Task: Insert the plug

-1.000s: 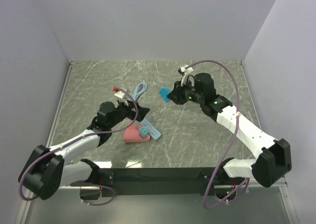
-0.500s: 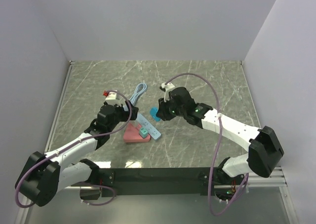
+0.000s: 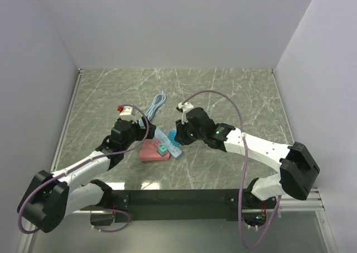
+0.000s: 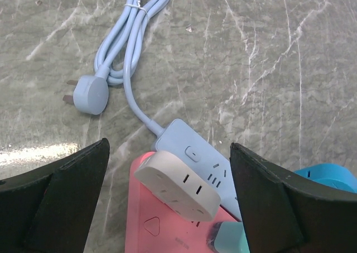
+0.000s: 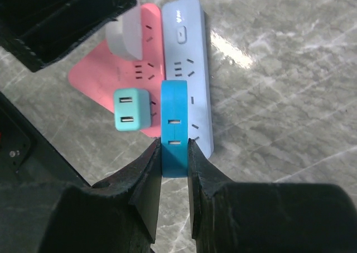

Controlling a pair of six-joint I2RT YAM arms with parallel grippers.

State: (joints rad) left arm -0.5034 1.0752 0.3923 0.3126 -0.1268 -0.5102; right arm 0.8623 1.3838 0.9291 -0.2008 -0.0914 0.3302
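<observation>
Right now the blue plug is pinched in the right gripper, jaws narrow and clamped on its sides. It sits over the near sockets of the light-blue power strip; the wrist view doesn't show whether the pins touch the socket face yet. The teal adapter sits just beside it on the pink strip, with the white adapter further along. The left gripper hangs wide above both strips, holding nothing. Likely risks: the pins are hidden under the plug body, so a slight offset or tilt would jam them on the face. Nothing pins the strip down, so a push could slide it. The plug's edge may foul the teal adapter.
</observation>
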